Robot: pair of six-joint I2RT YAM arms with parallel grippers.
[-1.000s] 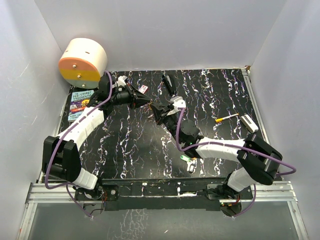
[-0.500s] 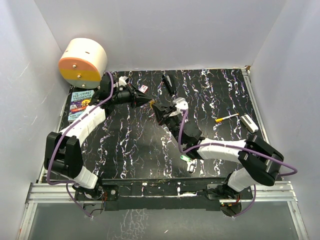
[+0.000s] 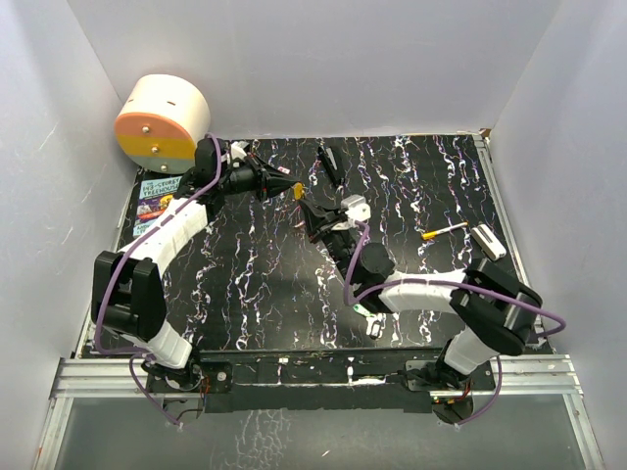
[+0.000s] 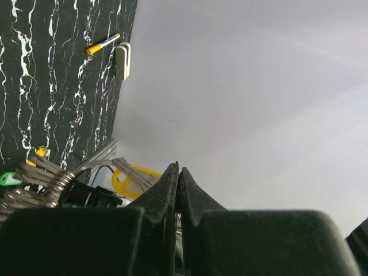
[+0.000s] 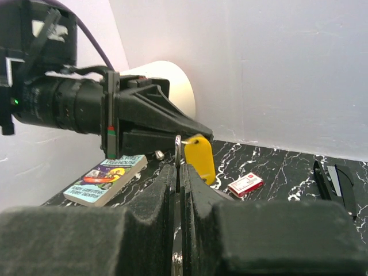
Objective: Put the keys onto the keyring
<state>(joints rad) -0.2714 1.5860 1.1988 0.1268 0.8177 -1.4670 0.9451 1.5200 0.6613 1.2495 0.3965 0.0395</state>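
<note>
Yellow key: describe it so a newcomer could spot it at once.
From the cream drum in the back-left corner, follow the left arm toward the table's middle. The yellow key is pinched at the left gripper's tip, facing the right gripper, which holds the keyring. It is a flat yellow tag held off the table, unlike the yellow pen lying far right.

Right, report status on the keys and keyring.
Left gripper shut on yellow key. Right gripper shut on keyring, key beside its wire. Green key lies on table. Nothing between them.
</note>
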